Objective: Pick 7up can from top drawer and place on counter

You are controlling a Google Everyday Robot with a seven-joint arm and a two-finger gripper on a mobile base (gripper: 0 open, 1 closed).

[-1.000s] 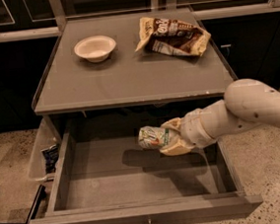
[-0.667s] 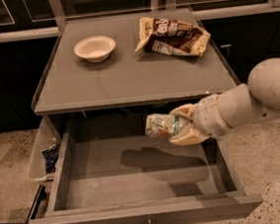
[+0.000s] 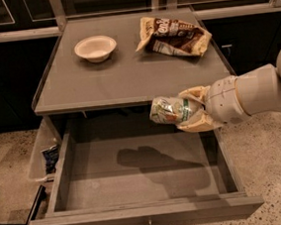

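Transfer step: 7up can (image 3: 171, 110), clamped sideways in gripper (image 3: 192, 110) above top drawer (image 3: 140, 217); next, raise over counter (image 3: 127, 78) edge.

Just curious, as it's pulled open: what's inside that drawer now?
The top drawer holds only a shadow on its bare floor. The 7up can hangs above it, clamped in the tool, by the front edge of the counter. The drawer's back, under the counter, is too dark to see.
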